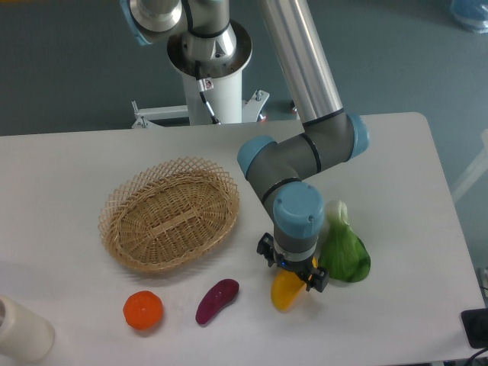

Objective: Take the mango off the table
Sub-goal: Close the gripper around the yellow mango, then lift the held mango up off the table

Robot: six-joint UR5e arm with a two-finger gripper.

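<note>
Now | gripper (pixel 296 276) low over mango (pixel 285 293), grip unclear | white table (pixel 69 168) | grey-blue floor behind

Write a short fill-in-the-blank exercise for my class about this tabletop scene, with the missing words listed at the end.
1. The claw is lowered right over the ______ coloured mango.
2. The wicker basket on the table holds ______ items.
3. The purple sweet potato lies between the mango and the round ______ fruit.
4. Just right of the mango sits a ______ leafy vegetable.

Missing words: yellow; no; orange; green
</note>
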